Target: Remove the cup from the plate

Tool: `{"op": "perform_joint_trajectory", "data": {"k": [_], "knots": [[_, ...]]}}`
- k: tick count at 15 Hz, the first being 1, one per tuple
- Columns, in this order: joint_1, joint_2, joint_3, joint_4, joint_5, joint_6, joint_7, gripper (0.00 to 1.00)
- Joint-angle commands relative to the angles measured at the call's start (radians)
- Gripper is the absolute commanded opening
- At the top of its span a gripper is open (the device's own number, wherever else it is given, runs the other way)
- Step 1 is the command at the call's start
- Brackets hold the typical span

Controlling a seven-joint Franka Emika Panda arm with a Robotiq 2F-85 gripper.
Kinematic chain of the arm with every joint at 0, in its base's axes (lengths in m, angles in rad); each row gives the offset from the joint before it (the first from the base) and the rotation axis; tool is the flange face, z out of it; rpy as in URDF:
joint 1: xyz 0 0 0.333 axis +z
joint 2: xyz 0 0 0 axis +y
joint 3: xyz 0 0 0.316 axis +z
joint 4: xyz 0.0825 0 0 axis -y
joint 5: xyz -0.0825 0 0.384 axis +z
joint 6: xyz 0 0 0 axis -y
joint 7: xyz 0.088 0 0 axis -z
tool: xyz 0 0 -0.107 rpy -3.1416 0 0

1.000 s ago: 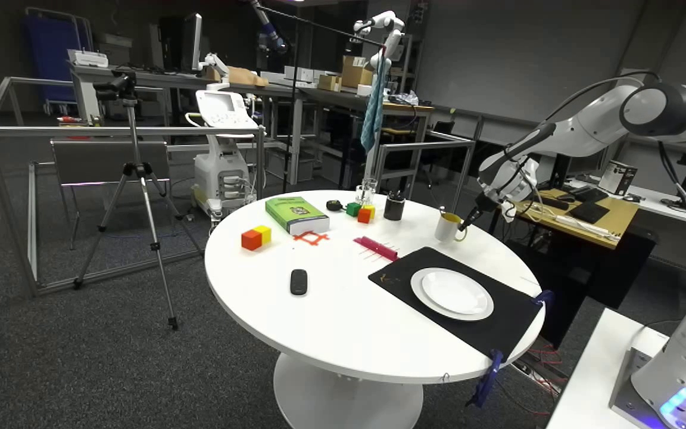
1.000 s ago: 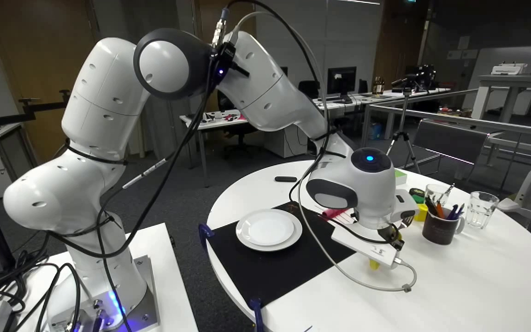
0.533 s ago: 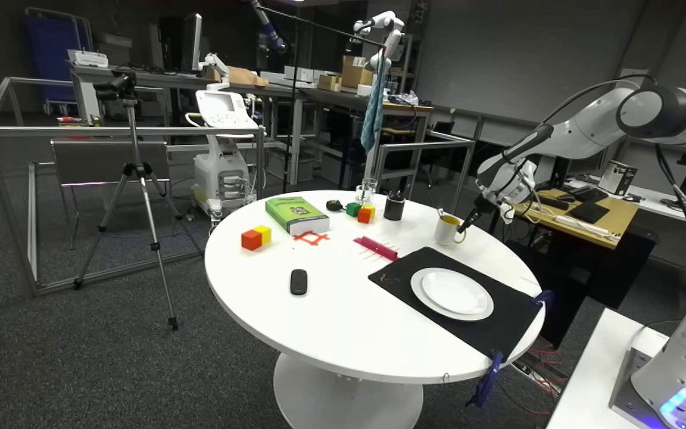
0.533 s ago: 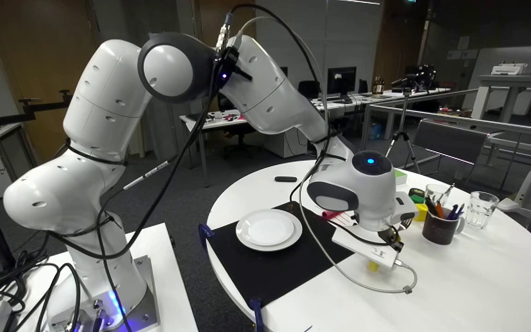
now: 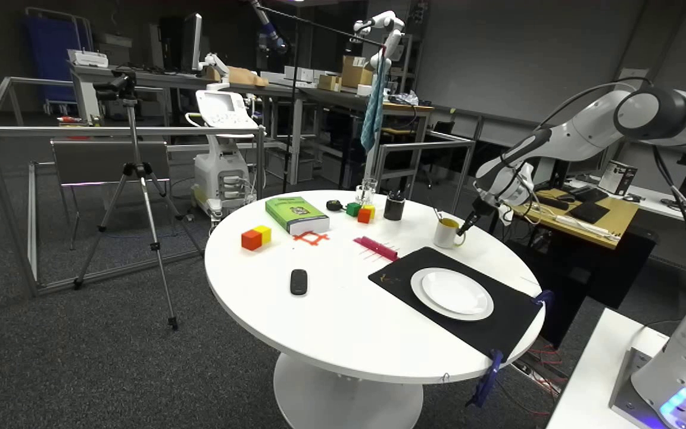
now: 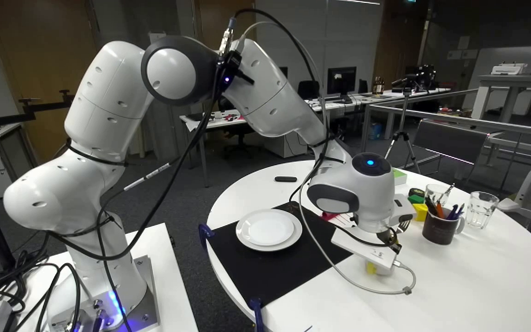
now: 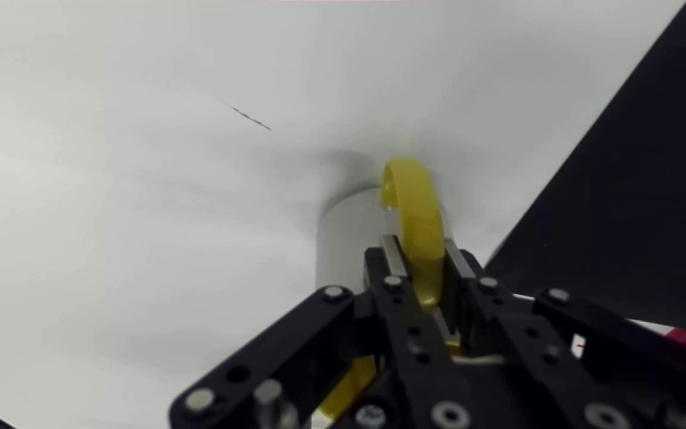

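Gripper [image 7: 426,253] clamps cup's [image 5: 445,234] handle [image 7: 419,220] — green book's [image 5: 295,214] lettering illegible.

wrist view: surface [image 7: 111,208] bright, soft shadow [image 7: 349,164] just past the fingers [image 7: 393,256] | in an exterior view: wall [image 5: 527,65] far beyond them dim

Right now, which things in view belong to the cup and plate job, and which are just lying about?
For the job: cup, plate, gripper holding the cup.

Just lying about: book, blocks, pen mug, drinking glasses, mat, small black object.
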Motion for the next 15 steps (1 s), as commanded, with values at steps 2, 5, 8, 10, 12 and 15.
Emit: {"op": "perform_joint_trajectory", "data": {"k": [2,5,8,10,12,15], "knots": [[-0.02,0.01,0.027,0.035,-0.042,0.021,0.055,0.05],[-0.028,0.01,0.039,0.038,-0.04,0.024,0.055,0.05],[-0.037,0.01,0.052,0.042,-0.032,0.026,0.047,0.05],[-0.043,0.011,0.06,0.045,-0.03,0.024,0.044,0.05],[-0.046,0.012,0.065,0.048,-0.03,0.023,0.043,0.05],[-0.048,0.015,0.067,0.052,-0.029,0.015,0.044,0.05]]}}
